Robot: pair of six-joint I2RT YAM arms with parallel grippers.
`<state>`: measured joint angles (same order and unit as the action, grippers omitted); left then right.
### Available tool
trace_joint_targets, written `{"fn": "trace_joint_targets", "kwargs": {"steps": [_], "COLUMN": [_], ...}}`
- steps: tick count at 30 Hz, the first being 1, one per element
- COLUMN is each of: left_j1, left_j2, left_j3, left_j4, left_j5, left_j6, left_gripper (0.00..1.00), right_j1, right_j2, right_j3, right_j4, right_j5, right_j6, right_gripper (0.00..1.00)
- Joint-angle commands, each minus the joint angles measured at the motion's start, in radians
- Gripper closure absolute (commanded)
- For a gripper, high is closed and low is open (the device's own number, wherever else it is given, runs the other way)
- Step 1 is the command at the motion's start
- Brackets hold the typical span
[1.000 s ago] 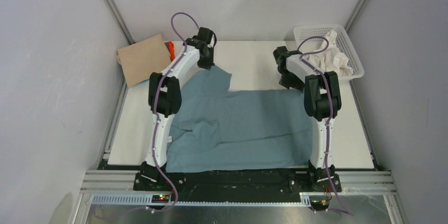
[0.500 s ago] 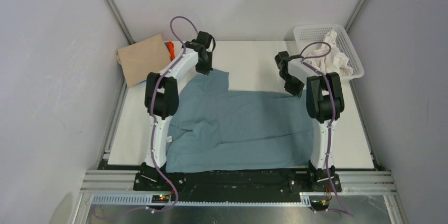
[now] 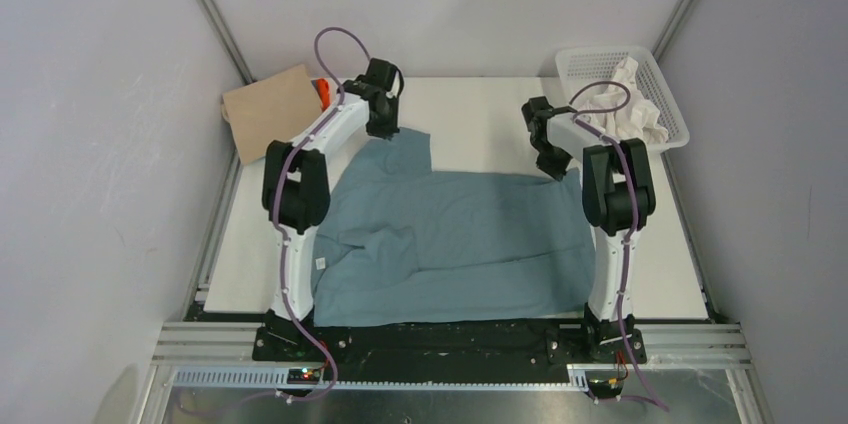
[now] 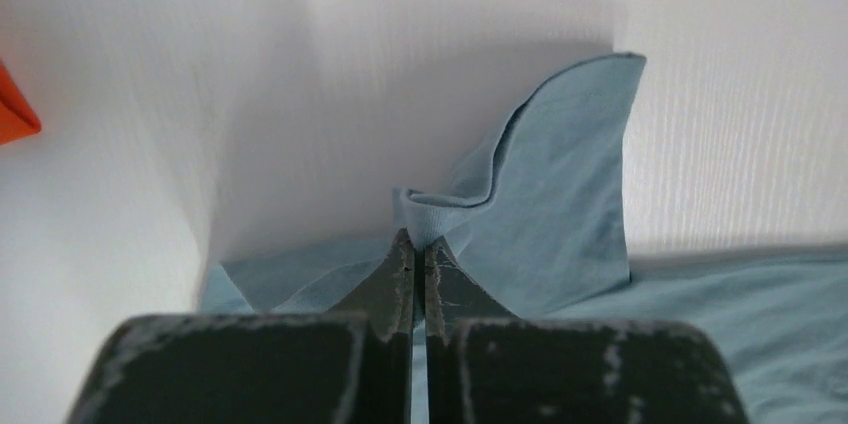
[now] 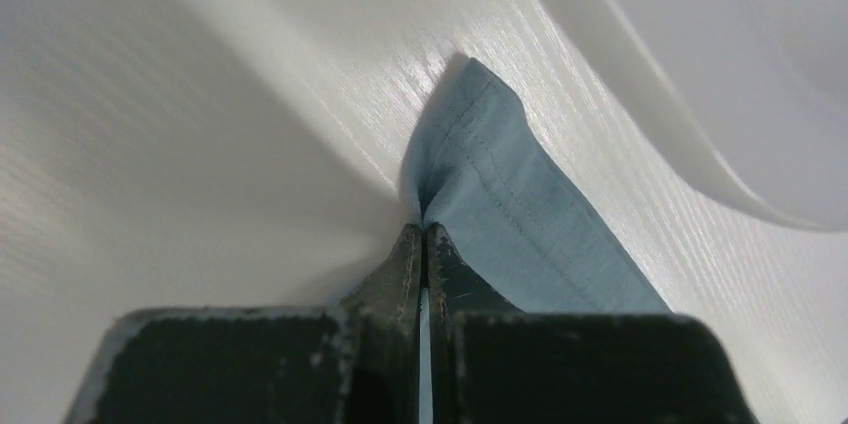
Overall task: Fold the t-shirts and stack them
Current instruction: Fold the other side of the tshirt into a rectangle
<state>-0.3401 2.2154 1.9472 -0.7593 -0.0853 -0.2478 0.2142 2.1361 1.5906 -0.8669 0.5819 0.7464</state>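
Cloth edges of the blue-grey t-shirt (image 3: 470, 234) are pinched tight by left pincer (image 4: 418, 241) and right pincer (image 5: 425, 233); best lift both together, evenly.

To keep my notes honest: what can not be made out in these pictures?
- orange item: top view, a sliver between tan board and left arm; left wrist view, cut by the edge.
- white cloth in the basket: crumpled, kind unclear.
- blue-grey t-shirt: wrist views show only pinched corners.
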Motion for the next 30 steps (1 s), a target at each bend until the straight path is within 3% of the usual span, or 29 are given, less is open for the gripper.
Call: {"fn": "trace_joint_targets", "kwargs": {"steps": [1,15,30], "left_j1": [-0.026,-0.133,-0.304], "left_j2": [-0.148,-0.585,-1.042], "left_j3": [-0.073,-0.618,-1.072], "left_j4": [0.061,0.241,0.276], "left_j5": [-0.006,-0.093,-0.211], "left_j6": [0.036,-0.011,-0.176], "left_gripper": [1.00,1.00,1.00], "right_j1": [0.015,0.118,0.173], "right_j2": [-0.110,-0.330,-0.615], "right_j3": [-0.072,-0.284,-0.513], "right_j4": [0.102,0.097,0.050], "right_j5": [-0.012,0.019,0.058], "right_j6": [0.000,0.003,0.020], "right_gripper": [1.00,1.00,1.00]}}
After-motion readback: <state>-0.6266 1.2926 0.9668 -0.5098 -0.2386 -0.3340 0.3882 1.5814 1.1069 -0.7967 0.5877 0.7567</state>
